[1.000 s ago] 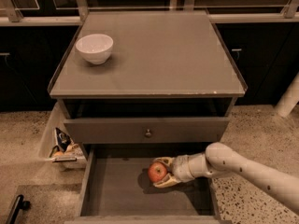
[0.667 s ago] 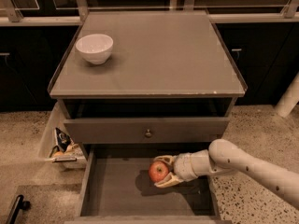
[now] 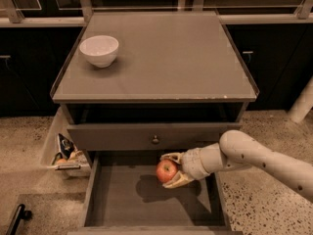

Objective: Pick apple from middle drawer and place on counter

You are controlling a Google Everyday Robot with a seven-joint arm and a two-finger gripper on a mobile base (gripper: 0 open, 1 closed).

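Counter (image 3: 166,77): flat grey-brown top with a thin pale rim and small chips at the front-right edge. 1 item on it: white bowl (image 3: 99,50), upright, back-left corner. Middle drawer (image 3: 122,199) stands open below. Gripper (image 3: 170,171) sits over the drawer floor, right of centre, fingers clamped on the apple (image 3: 166,170). Its shadow falls on the drawer floor.

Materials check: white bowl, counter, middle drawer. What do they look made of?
White bowl: likely glazed ceramic, smooth with soft sheen; could be plastic.
Counter: matte grey-brown laminate or painted board, pale chips at front edge.
Middle drawer: same matte flat panelling.
The gripper, over that drawer, is shut on the apple.
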